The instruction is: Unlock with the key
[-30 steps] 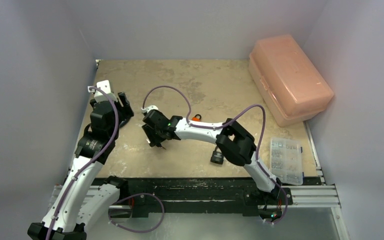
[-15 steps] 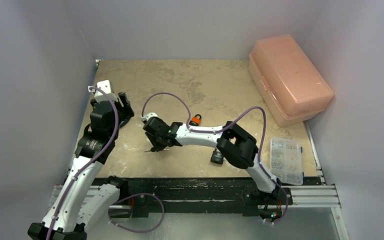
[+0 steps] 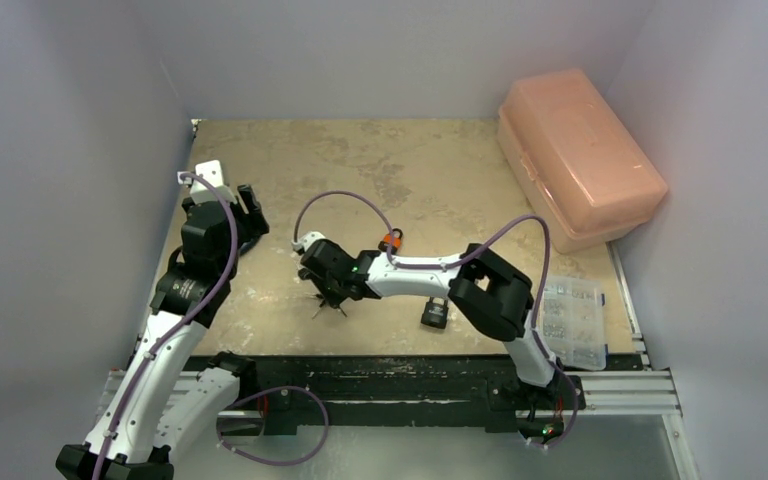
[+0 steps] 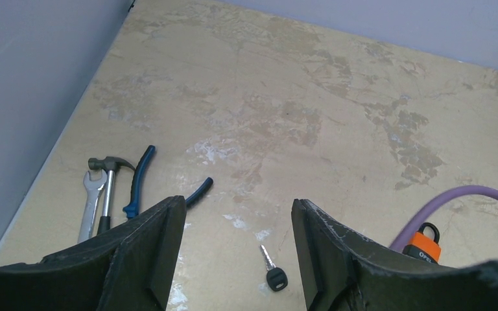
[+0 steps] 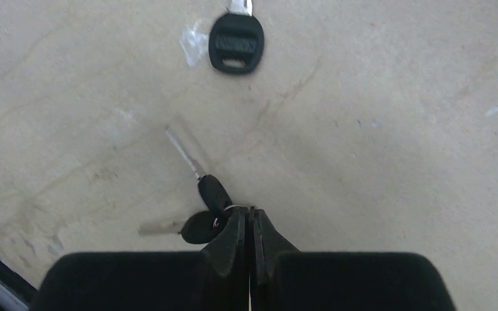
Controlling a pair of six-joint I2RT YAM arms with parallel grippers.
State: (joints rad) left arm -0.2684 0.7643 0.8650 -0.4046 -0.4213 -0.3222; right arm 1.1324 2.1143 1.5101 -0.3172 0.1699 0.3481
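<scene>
The right arm (image 3: 420,270) has swung toward the front edge of the table (image 3: 440,170) since a second ago; its jaws have snapped together.
A pink box (image 3: 580,155) sits far right; the left gripper (image 4: 237,217) hangs released, with a hammer (image 4: 107,188), wrench (image 4: 91,201) and pliers (image 4: 139,181) beneath it; an orange padlock (image 3: 391,240) lies just behind the right forearm, a black padlock (image 3: 434,314) in front; the right gripper (image 5: 249,217) is clenched on the ring of a key bunch (image 5: 209,207); a single key (image 5: 235,42) lies apart beyond.
</scene>
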